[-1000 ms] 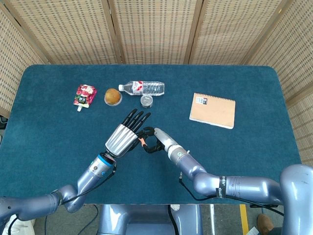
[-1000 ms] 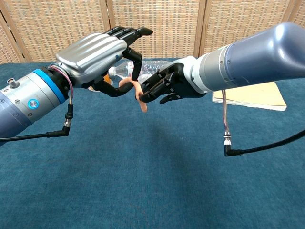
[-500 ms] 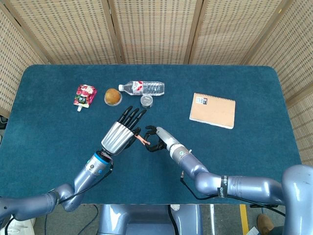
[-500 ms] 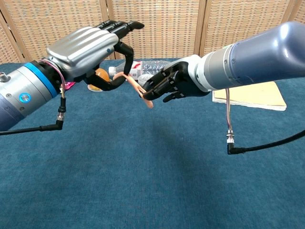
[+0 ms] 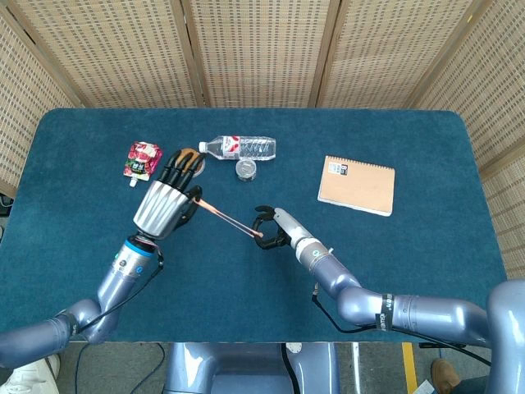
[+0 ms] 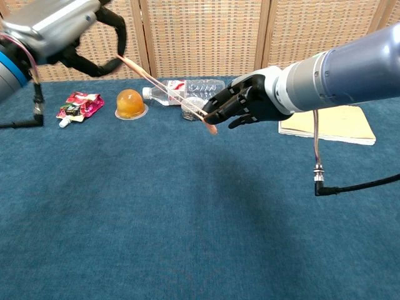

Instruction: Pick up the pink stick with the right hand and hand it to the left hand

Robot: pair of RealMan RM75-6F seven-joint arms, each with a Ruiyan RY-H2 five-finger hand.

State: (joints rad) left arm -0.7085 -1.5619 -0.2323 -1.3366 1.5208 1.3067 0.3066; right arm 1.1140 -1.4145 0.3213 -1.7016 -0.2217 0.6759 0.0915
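So the pink stick (image 5: 230, 219) is a long, skinny thing, pale salmon-pink, and it's up in the air over the blue tabletop, not lying on anything. It runs on a slant: one end is caught at my left hand (image 5: 166, 205), the other end sits against the fingers of my right hand (image 5: 271, 231). From the chest view it slopes down from the upper left toward the lower right, straight, no bend.

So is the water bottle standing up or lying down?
Lying down. The water bottle rests on its side on the table, cap pointing toward the orange jelly cup.
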